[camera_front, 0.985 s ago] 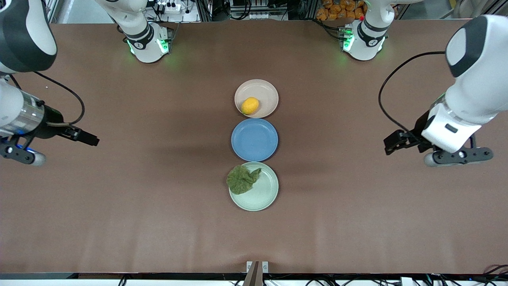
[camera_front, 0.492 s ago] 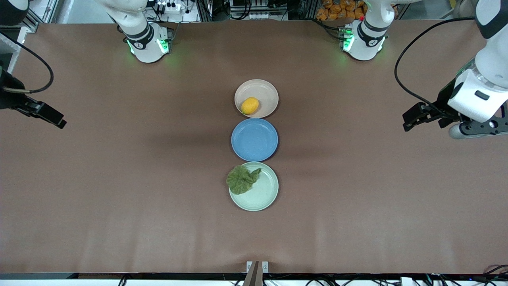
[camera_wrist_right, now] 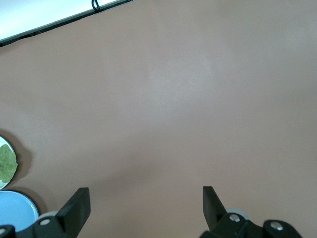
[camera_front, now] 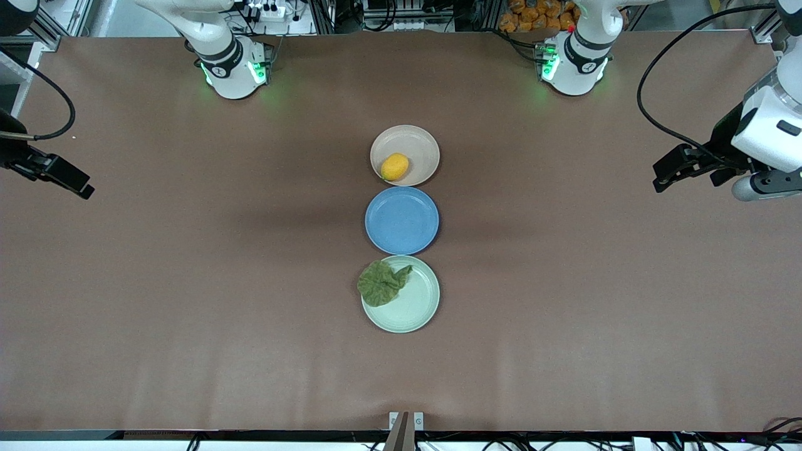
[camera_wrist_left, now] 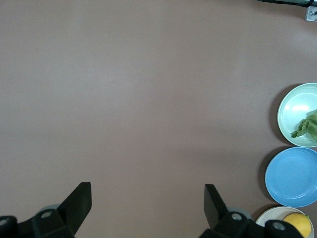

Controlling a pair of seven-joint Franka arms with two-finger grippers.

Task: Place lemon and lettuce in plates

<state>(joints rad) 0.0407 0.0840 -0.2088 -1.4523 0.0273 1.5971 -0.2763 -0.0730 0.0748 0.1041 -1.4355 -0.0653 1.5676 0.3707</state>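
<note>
The lemon (camera_front: pixel 395 166) lies in the beige-pink plate (camera_front: pixel 418 147), the plate nearest the robots' bases. The lettuce (camera_front: pixel 380 283) lies on the mint green plate (camera_front: pixel 413 307), the one nearest the front camera, and overlaps its rim toward the right arm's end. My left gripper (camera_front: pixel 665 175) is open and empty above the bare table at the left arm's end. My right gripper (camera_front: pixel 75 183) is open and empty above the right arm's end. The left wrist view shows its open gripper (camera_wrist_left: pixel 147 192), the lettuce (camera_wrist_left: pixel 308 126) and the lemon (camera_wrist_left: pixel 297 224). The right wrist view shows its open gripper (camera_wrist_right: pixel 143 194).
A blue plate (camera_front: pixel 401 220) sits between the two task plates, holding nothing. The three plates form a row down the middle of the brown table (camera_front: pixel 188 282). The arm bases stand along the table edge farthest from the front camera.
Both arms have drawn back from the middle toward their own ends of the table. The lemon, lettuce and plates have not moved.
</note>
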